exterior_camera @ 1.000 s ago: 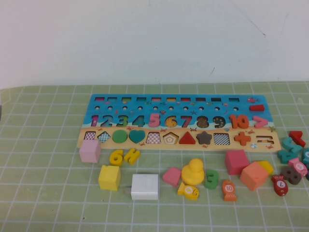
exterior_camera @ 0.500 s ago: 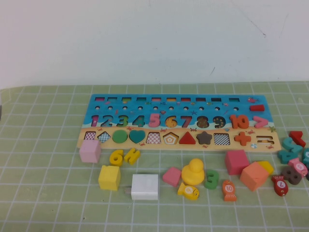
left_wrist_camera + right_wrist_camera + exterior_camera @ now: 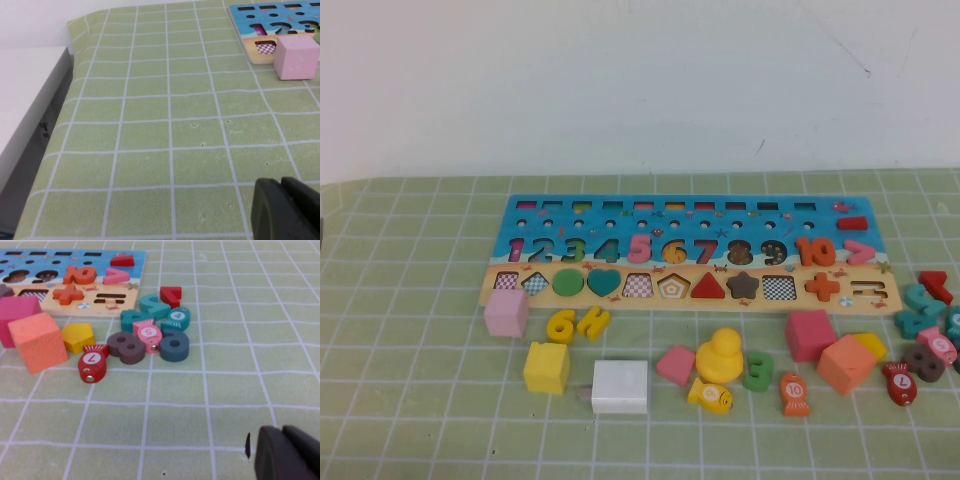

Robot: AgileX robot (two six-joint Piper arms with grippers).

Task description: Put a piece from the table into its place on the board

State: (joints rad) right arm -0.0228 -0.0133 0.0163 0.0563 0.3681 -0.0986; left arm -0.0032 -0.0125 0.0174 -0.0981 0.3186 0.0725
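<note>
The yellow numeral 6 piece (image 3: 561,325) lies flat on the green mat just in front of the board (image 3: 692,210), beside a yellow H-like piece (image 3: 593,322). The board's blue part shows numerals 1 to 10; its 6 slot (image 3: 674,251) looks empty. Neither arm shows in the high view. My left gripper (image 3: 281,184) is shut and empty, low over bare mat to the left of the board's corner (image 3: 250,50). My right gripper (image 3: 283,432) is shut and empty over bare mat, on the near side of the loose pieces at the board's right end (image 3: 107,290).
Loose pieces lie in front of the board: pink cube (image 3: 507,312), yellow cube (image 3: 547,368), white block (image 3: 620,386), yellow duck (image 3: 719,356), green 3 (image 3: 758,371), orange cube (image 3: 845,363). Teal and brown numerals (image 3: 155,335) cluster at the right. A white ledge (image 3: 25,100) borders the mat's left.
</note>
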